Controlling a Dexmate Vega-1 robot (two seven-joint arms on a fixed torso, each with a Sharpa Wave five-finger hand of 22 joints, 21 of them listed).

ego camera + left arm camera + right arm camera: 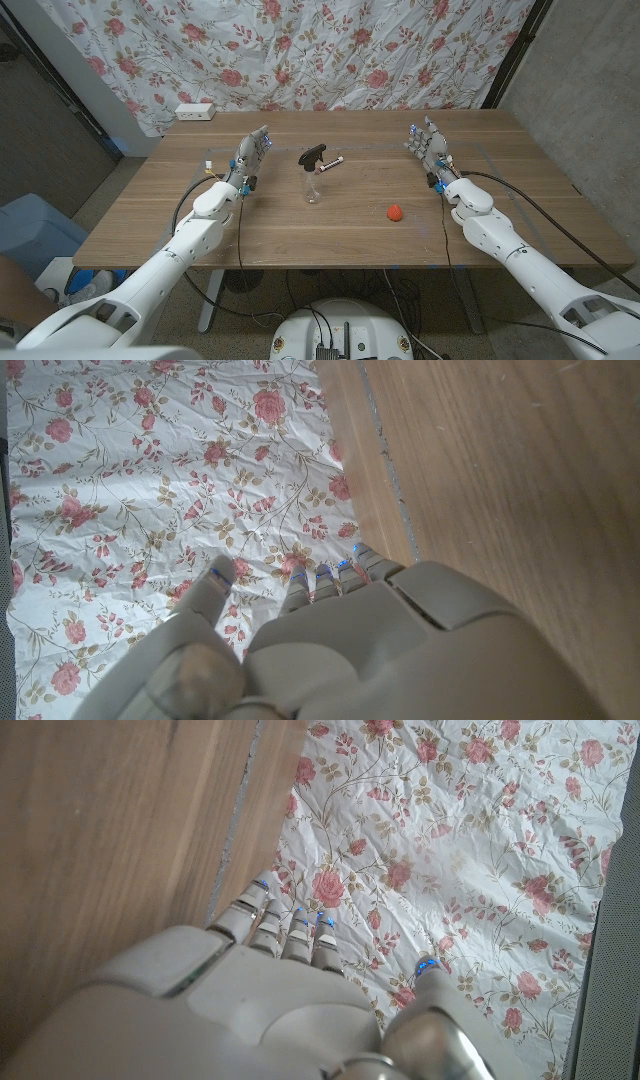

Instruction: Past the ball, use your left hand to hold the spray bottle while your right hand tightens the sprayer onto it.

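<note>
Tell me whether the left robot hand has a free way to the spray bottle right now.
Probably yes. The left robot hand holds nothing, and only bare table lies between it and the spray bottle. The red ball sits on the bottle's other side, out of the way.

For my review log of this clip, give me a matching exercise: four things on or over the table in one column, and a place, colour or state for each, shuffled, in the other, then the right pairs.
Things:
1. spray bottle
2. ball
3. left hand
4. power strip

Descriptions:
A. white, at the table's far edge by the floral curtain
B. small and red, on the wood toward the robot's right
C. clear, standing upright mid-table, with a black sprayer on top
D. holds nothing, fingers apart, to the bottle's left

Pairs: 1-C, 2-B, 3-D, 4-A
</note>
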